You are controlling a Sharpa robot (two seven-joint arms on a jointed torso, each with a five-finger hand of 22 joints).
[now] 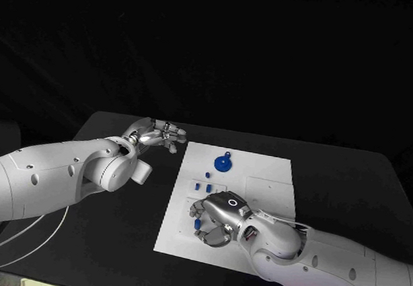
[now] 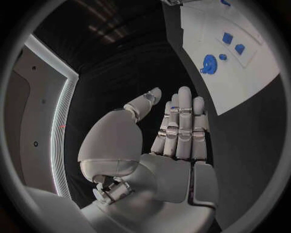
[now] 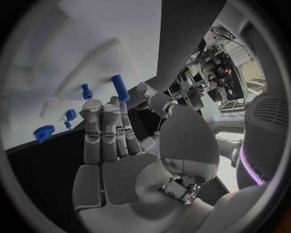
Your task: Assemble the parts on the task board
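The white task board (image 1: 251, 187) lies mid-table. On it, a blue gear (image 1: 222, 164) sits toward 12 o'clock, with small blue pegs (image 1: 203, 186) just below it. The right hand (image 1: 219, 218) rests over the board's 7 o'clock part, fingers curled, part open, a blue cylinder (image 3: 120, 88) beside its fingertips; whether it grips it is unclear. The left hand (image 1: 156, 135) hovers beyond the board's 10 o'clock corner, fingers bent, holding nothing.
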